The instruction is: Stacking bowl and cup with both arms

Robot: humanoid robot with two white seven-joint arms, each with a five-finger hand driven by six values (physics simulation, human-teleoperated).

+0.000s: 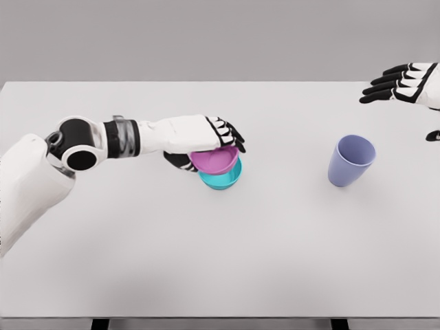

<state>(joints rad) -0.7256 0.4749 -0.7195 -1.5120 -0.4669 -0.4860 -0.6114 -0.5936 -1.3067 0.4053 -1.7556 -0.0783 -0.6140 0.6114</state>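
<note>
pink bowl (214, 160) just above teal bowl (221, 178), gripped by left hand (212, 141); cup (351, 160) unstacked on counter (220, 261); right hand (404, 84) spread, empty.

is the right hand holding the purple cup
No, the right hand hovers open near the table's far right edge, well apart from the purple cup, which stands alone on the table.

The light is even and soft, rather bright, as in a rendered scene. The white table (220, 261) shows no glare. Only faint, diffuse shadows lie under the purple cup (351, 161) and the bowls (220, 167). Edges are slightly soft, with no visible distortion.
</note>
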